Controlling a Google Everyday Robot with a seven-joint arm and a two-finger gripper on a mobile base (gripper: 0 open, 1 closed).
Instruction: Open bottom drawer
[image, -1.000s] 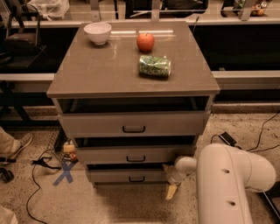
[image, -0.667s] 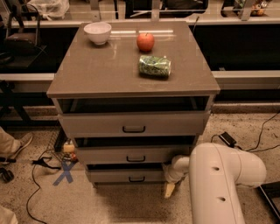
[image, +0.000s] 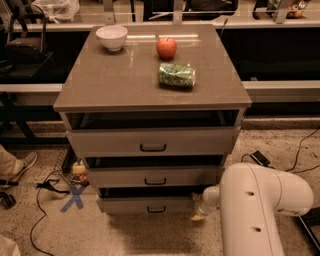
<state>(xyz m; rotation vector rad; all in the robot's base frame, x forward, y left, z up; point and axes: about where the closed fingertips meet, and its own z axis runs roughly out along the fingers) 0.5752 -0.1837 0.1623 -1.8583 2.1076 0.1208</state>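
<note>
Grey-beige bottom drawer (image: 125, 204), just left of our gripper (image: 197, 214), looks barely out, its handle (image: 156, 209) ungrasped, so pulling remains; the gripper is partly open, but we cannot tell whether it is closing.

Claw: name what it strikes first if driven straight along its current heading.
The claw, beside the right end of the bottom drawer, points down-left; it would probably meet the floor in front of that drawer first, though depth is unclear.
</note>
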